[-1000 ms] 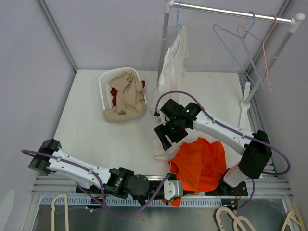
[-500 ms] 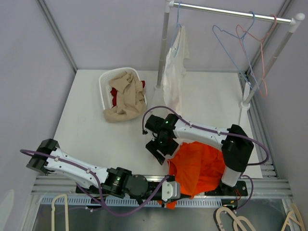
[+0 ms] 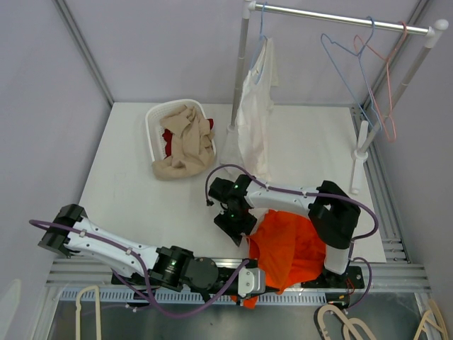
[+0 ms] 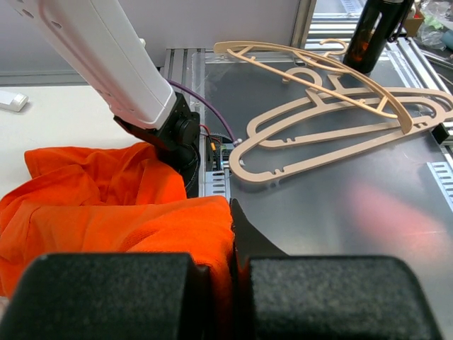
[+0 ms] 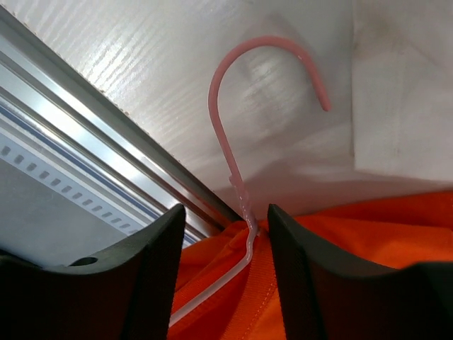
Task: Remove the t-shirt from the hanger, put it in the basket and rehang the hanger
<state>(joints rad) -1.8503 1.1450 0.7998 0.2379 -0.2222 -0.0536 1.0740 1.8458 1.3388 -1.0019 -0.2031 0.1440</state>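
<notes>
Clamping a fold of the orange t-shirt (image 4: 106, 205) in the left gripper (image 4: 219, 283), jaws pressed together with cloth caught between them. Remaining cloth heaped ahead and to the left of that gripper in its wrist view. Straddling the thin neck of the pink hanger (image 5: 237, 177) with the right gripper (image 5: 226, 212), jaws parted at a middling gap, neither finger (image 5: 152, 276) plainly touching the wire. Hook curving away ahead of the fingertips over the white table (image 5: 163, 49); orange collar bunched just below them, around the wire. Seen from above, right gripper at the t-shirt's far left edge, left gripper at its near edge. Pale wooden hangers (image 4: 333, 134) lying ahead and right of the left gripper. White basket (image 3: 150, 131) of beige cloth well beyond the right gripper.
</notes>
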